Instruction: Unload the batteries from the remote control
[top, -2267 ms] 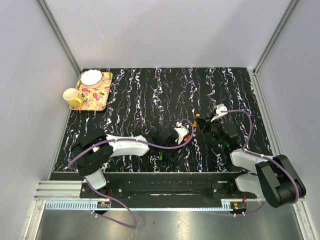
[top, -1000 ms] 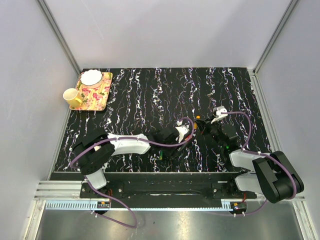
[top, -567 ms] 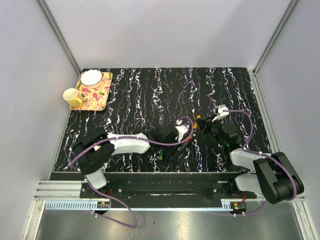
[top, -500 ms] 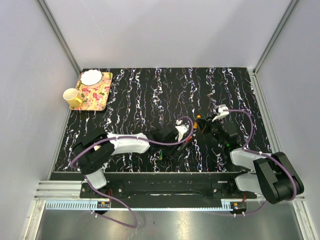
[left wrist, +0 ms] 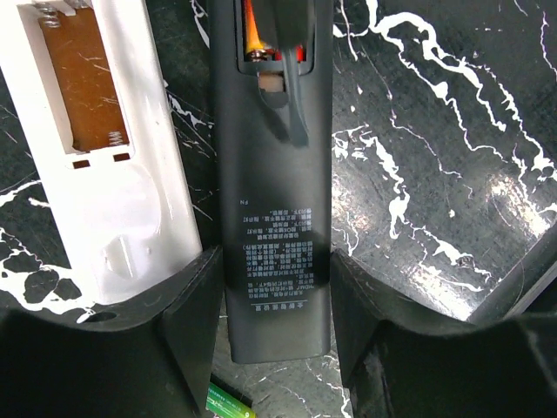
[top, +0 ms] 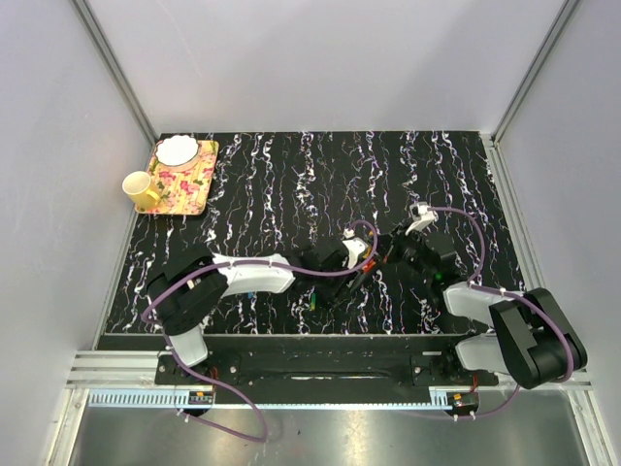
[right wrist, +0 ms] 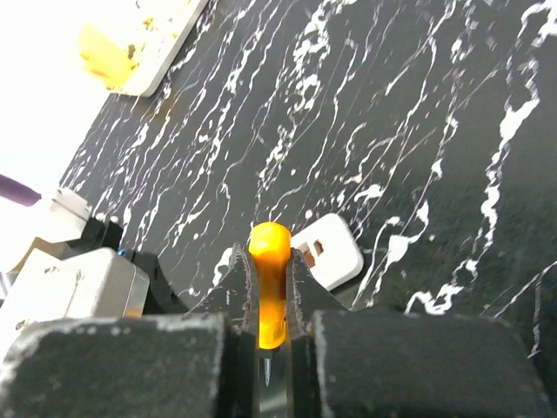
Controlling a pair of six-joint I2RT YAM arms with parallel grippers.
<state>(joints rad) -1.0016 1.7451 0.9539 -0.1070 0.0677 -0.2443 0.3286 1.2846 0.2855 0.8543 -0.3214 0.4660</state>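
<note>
Batteries (left wrist: 258, 31), orange-red, in black remote (left wrist: 277, 200), left end effector (left wrist: 274, 279) gripping it, right end effector (right wrist: 270, 272) pinching orange rod (right wrist: 269, 239)

Black remote (left wrist: 277, 218) back-up, compartment open, orange battery (left wrist: 252, 33) inside, green battery (left wrist: 226, 402) loose nearby

A remote (left wrist: 277, 218) lies on the table (left wrist: 435, 174), another remote (left wrist: 130, 218) just beside it.
</note>
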